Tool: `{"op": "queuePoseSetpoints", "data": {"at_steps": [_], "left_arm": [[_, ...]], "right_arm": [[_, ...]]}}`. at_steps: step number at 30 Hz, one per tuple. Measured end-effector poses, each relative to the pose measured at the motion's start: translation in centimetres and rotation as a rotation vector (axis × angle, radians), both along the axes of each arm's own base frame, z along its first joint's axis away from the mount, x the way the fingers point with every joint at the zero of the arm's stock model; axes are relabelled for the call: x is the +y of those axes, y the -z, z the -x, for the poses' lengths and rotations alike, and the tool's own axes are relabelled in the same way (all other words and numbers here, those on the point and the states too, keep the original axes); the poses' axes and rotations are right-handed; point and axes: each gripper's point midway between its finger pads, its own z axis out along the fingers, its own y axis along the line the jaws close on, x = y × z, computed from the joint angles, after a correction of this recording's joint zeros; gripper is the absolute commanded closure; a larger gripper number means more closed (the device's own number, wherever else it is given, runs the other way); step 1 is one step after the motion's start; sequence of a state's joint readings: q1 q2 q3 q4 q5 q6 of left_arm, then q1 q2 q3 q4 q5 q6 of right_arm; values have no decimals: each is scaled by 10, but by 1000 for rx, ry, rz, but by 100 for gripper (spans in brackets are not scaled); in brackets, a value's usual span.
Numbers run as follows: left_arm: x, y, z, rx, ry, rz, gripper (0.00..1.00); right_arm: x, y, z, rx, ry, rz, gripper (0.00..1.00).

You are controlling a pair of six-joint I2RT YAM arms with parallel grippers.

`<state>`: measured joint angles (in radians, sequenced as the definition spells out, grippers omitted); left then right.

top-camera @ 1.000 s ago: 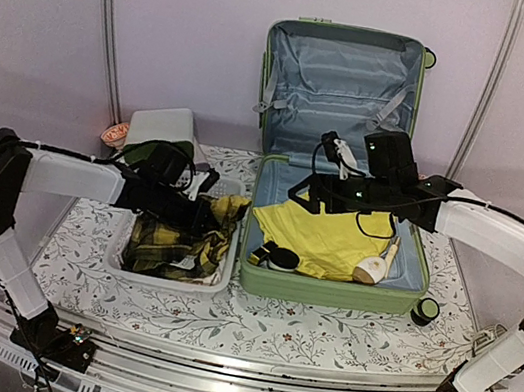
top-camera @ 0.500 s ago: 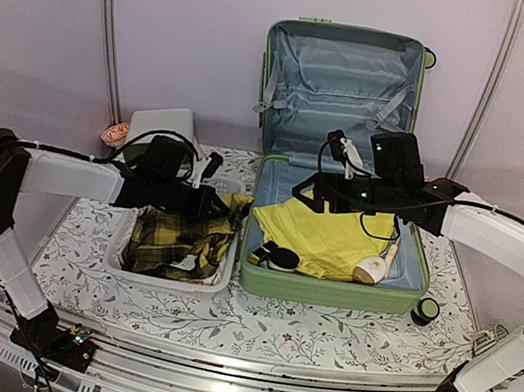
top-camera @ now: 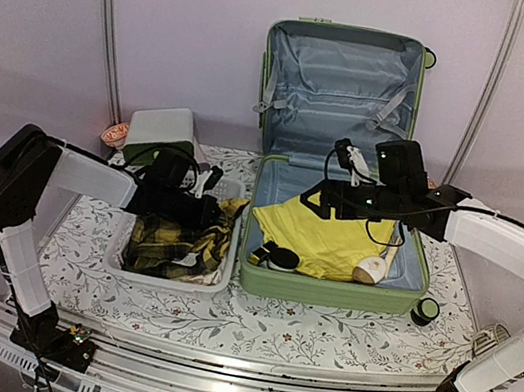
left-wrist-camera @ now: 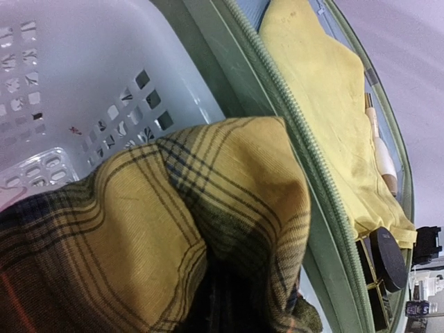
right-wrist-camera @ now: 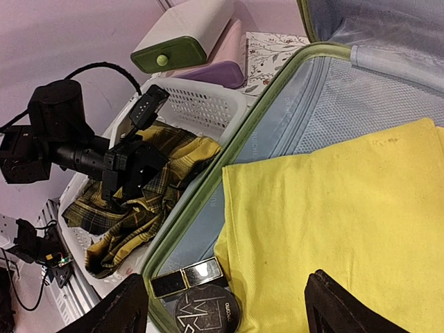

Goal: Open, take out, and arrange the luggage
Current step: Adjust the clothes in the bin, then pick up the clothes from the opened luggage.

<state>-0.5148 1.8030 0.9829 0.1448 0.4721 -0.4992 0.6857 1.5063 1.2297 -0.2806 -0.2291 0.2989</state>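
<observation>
A white perforated basket (top-camera: 118,254) is sitting beneath the left gripper (top-camera: 208,213). It is holding a plaid cloth (top-camera: 168,240), one corner of which is draping against the rim of the luggage (top-camera: 326,291) just to that gripper's right. The left jaws are pressing shut right at the plaid, though whether they are pinching fabric is hard to tell. The right gripper (right-wrist-camera: 227,277) is hovering over the luggage's lower half, directly above a yellow shirt (right-wrist-camera: 347,208), with a round black compact (right-wrist-camera: 205,309) lying beside the shirt. Its fingers are standing wide apart, holding nothing.
</observation>
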Motion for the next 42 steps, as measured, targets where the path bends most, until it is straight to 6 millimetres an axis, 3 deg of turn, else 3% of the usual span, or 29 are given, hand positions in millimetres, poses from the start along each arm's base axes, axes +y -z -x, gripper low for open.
{"op": "queuePoseSetpoints", "data": {"at_steps": [7, 13, 16, 17, 20, 21, 29, 31, 37, 42], "left_arm": [[8, -24, 3, -42, -24, -29, 96], [11, -79, 15, -156, -23, 1, 87], [15, -109, 28, -229, -19, 26, 70], [18, -117, 33, -254, -20, 32, 58], [31, -134, 47, -316, -32, 38, 9], [36, -136, 51, -333, -42, 34, 3], [79, -135, 73, -392, -193, 23, 2], [82, -135, 79, -406, -188, 43, 8], [56, -144, 105, -400, -7, 168, 28], [25, -116, 134, -286, 186, 180, 48]], "right_arm": [[-6, -10, -3, -24, 19, -12, 20], [-12, -13, -1, -37, 34, -15, 20], [-20, -10, -2, -44, 61, -2, 20], [-23, -11, -3, -48, 71, 1, 20], [-31, -15, -6, -67, 102, 6, 20], [-34, -18, -7, -77, 110, 8, 20], [-50, -32, -12, -143, 170, 31, 15], [-52, -32, -12, -149, 171, 38, 14], [-47, -22, -3, -119, 111, 48, 17], [-38, -14, 12, -74, 17, 36, 19]]}}
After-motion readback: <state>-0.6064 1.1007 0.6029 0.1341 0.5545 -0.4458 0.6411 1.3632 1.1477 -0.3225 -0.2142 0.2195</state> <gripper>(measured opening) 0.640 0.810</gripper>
